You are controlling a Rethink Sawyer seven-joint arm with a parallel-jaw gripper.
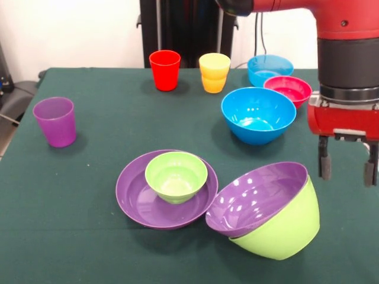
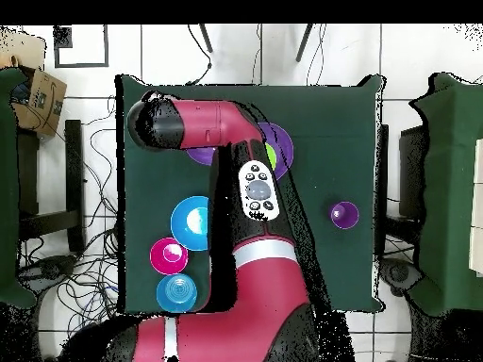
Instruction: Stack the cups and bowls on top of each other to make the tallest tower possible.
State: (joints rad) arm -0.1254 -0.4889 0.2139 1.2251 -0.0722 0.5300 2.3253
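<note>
Fingers (image 1: pixel 323 158) of the gripper (image 1: pixel 347 167) hang apart, empty, beside the tower (image 1: pixel 267 210) — a purple bowl tilted inside a lime green one on the worktop (image 1: pixel 77 201) — cups (image 1: pixel 165 70) stand far off.

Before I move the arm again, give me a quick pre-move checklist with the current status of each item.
1. Pincer open and empty: ok.
2. Pincer clear of the tilted purple bowl nested in the large lime bowl: ok, it hangs above and beside.
3. That nested pair sitting level: not ok, tipped on its side.
4. Small green bowl upright in the flat purple bowl: ok.
5. Blue bowl upright and free: ok.
6. Tower started: ok.
</note>
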